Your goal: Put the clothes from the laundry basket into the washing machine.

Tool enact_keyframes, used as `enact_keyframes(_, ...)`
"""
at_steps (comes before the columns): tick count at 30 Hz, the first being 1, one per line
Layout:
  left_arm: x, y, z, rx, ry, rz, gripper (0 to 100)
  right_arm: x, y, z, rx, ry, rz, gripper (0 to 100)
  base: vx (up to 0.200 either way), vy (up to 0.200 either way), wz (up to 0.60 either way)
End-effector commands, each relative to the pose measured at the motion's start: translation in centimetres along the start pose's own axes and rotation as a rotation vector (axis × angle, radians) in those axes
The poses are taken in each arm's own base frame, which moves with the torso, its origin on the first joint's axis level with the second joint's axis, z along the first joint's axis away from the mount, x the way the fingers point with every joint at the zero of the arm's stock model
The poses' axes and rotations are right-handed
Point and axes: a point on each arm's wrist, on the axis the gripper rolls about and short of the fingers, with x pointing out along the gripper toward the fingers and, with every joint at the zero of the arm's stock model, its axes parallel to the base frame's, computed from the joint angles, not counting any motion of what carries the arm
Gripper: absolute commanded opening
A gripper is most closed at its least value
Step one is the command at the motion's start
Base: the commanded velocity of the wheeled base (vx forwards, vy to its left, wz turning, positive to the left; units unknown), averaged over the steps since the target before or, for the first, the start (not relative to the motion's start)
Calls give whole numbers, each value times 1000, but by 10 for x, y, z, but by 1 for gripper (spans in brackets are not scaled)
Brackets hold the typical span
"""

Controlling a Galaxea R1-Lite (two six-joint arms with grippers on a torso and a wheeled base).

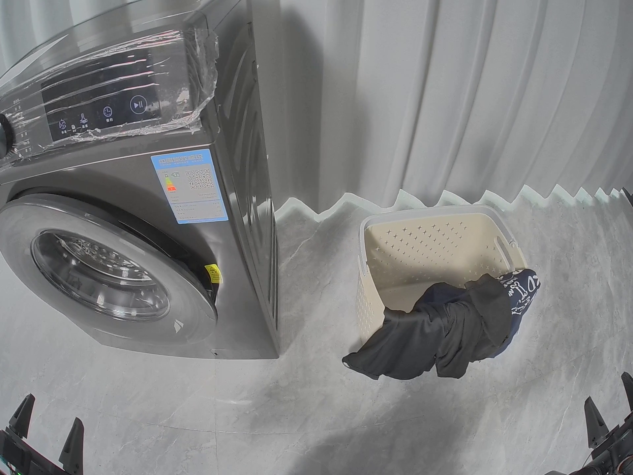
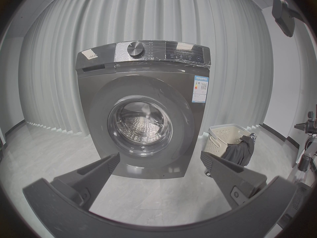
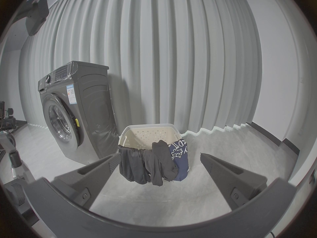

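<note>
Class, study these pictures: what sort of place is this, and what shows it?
Probably a staged laundry corner: a washing machine with plastic wrap on top, a laundry basket with clothes over its rim, and a white curtain behind.

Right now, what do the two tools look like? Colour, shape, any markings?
Left tool and right tool match. Each has two matte dark grey, wedge-shaped fingers tapering to blunt tips, with finely textured inner pads and a round fastener near each finger's base, all mounted on a broad curved dark bar. No markings that I can make out.
</note>
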Motion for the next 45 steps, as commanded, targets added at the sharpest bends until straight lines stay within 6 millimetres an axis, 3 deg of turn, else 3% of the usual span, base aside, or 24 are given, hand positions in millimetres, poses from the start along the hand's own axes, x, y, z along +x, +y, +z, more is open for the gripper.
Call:
enact_keyframes(1,0,0,-5,0,1,1,100,0,0,-5,0,1,1,100,0,0,0)
enact_keyframes(10,0,0,-5,0,1,1,100,0,0,-5,0,2,1,100,0,0,0)
enact_keyframes(32,0,0,-5,0,1,-1,100,0,0,-5,0,2,-1,100,0,200,0)
enact_keyframes(41,0,0,-5,-1,1,-1,100,0,0,-5,0,1,1,100,0,0,0)
enact_keyframes(45,0,0,-5,0,1,-1,100,0,0,-5,0,2,1,100,-200,0,0)
